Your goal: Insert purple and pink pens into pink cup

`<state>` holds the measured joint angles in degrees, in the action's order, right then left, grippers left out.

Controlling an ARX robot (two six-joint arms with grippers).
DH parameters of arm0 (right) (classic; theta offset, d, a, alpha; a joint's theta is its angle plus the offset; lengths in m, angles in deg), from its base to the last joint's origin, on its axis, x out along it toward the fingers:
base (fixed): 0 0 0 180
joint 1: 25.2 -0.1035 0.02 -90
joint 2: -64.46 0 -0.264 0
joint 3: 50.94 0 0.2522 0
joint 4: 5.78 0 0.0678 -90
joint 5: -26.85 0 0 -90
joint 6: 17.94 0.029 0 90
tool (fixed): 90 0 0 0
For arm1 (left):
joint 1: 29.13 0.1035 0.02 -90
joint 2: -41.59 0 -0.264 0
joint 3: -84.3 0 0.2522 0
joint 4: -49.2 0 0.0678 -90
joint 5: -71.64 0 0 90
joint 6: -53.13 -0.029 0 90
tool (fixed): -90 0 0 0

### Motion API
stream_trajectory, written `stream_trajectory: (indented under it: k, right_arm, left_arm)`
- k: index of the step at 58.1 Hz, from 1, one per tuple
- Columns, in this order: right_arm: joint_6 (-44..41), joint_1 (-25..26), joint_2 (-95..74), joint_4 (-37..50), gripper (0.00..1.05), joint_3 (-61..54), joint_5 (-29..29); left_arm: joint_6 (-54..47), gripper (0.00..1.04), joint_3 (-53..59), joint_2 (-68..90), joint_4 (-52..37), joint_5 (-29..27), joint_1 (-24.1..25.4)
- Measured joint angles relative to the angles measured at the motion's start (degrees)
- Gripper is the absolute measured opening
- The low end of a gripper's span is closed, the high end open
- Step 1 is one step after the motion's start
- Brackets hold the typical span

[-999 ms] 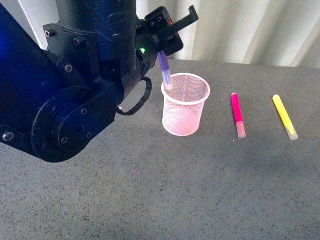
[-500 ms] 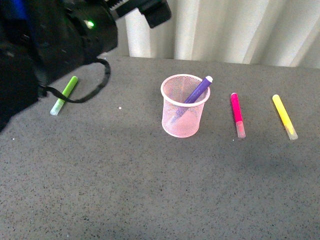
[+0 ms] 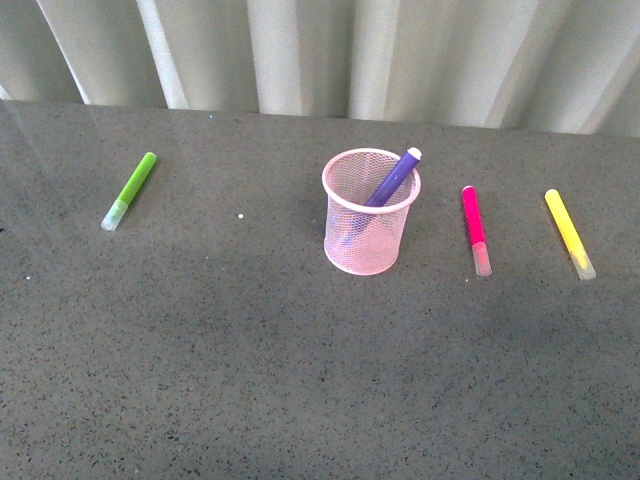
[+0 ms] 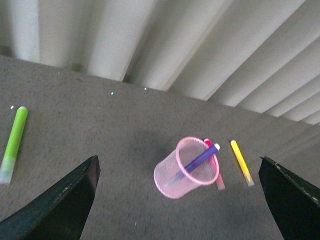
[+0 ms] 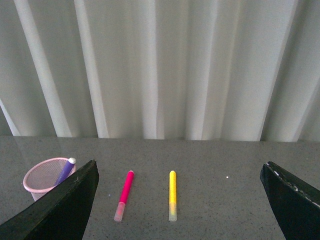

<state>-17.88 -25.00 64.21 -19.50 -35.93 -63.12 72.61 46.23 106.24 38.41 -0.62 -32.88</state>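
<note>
— How many pens?
— Four, one of each colour, on the grey table [image 3: 300, 380]. The purple pen [image 3: 393, 177] leans inside the single pink cup [image 3: 358, 250], its pale end above the rim. The pink pen [image 3: 473, 226] lies flat just right of the cup, with a yellow marker [image 3: 567, 230] beyond it. A green marker [image 3: 131, 188] lies well off to the left.
— And the grippers?
— Only the wrist views show them. The left gripper [image 4: 178, 158] and right gripper [image 5: 179, 163] both have fingers spread wide, holding nothing. The right wrist view misses the green marker.
</note>
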Motion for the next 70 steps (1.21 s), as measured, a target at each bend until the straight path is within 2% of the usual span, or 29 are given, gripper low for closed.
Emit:
stream_trajectory:
  k: [8,13,15,18,22,28,44,53,70]
  right_arm:
    - [0.0,0.0,0.0,0.0,0.98,0.0,0.0]
    - [0.0,0.0,0.0,0.0,0.98,0.0,0.0]
    - [0.0,0.0,0.0,0.0,0.98,0.0,0.0]
    - [0.0,0.0,0.0,0.0,0.98,0.0,0.0]
    - [0.0,0.0,0.0,0.0,0.98,0.0,-0.02]
    - [0.0,0.0,0.0,0.0,0.98,0.0,0.0]
    - [0.0,0.0,0.0,0.0,0.98,0.0,0.0]
    - [0.0,0.0,0.0,0.0,0.98,0.0,0.0]
    - [0.0,0.0,0.0,0.0,0.98,0.0,0.0]
  left_arm:
    - [-0.17,0.98,5.03,-9.73,5.51,1.33,5.18]
    - [0.22,0.98,6.93,-12.57,6.51,0.7,6.32]
    - [-2.19,0.93,8.72,-12.55,2.23,-3.65,5.46]
    - [-7.5,0.82,13.16,-13.0,-8.7,-12.5,4.33]
    - [-12.39,0.72,15.93,-14.32,-14.64,-16.61,3.98]
    - [-16.57,0.52,17.7,-18.34,-15.08,-17.77,3.93]
    - [-18.6,0.04,21.05,-27.15,-9.31,-17.77,3.87]
    - [-18.95,0.04,23.61,-29.73,-9.77,-17.77,3.87]
    - [-19.04,0.04,23.8,-39.82,-0.31,-17.77,3.87]
